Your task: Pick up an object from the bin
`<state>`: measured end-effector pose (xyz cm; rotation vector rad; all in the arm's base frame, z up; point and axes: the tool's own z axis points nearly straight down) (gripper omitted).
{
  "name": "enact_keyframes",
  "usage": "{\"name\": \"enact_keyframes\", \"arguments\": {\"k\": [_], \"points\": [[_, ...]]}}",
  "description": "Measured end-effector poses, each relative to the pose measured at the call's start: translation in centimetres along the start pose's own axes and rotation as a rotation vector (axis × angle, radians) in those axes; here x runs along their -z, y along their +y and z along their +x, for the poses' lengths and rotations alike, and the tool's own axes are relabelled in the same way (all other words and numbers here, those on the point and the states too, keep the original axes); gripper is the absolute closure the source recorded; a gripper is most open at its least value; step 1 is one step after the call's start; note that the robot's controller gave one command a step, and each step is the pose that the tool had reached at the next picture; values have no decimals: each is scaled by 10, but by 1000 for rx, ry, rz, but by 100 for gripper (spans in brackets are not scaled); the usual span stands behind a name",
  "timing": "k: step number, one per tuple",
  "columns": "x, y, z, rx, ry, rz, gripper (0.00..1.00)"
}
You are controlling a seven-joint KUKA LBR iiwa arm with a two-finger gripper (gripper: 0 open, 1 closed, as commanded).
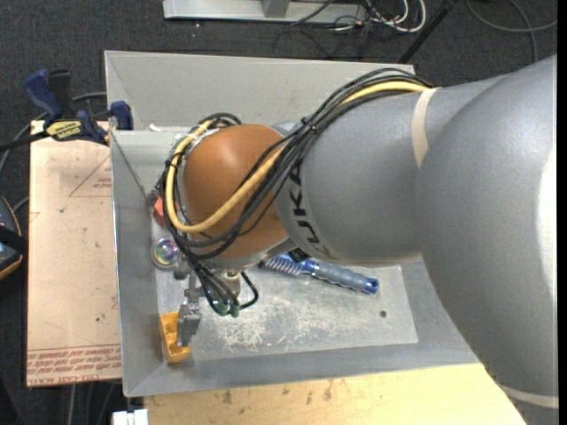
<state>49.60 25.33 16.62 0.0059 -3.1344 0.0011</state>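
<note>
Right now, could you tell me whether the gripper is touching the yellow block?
Cannot tell. In the camera view the gripper overlaps the yellow block in the bin's corner, hiding any contact or gap.

Block [174,345] perhaps beneath pincer [188,320], brush [332,275] to its right

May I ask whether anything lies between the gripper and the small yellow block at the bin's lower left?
Nothing visible does: the gripper is right over the small yellow block; the blue-handled brush lies aside.
</note>
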Motion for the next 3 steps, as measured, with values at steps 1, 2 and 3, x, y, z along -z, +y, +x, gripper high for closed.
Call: {"name": "enact_keyframes", "arguments": {"k": [1,2,3], "points": [[-61,-8,6,-129,-18,-7,0],[-64,-9,7,-131,-12,-5,100],[104,-20,11,-159,-15,-7,100]]}}
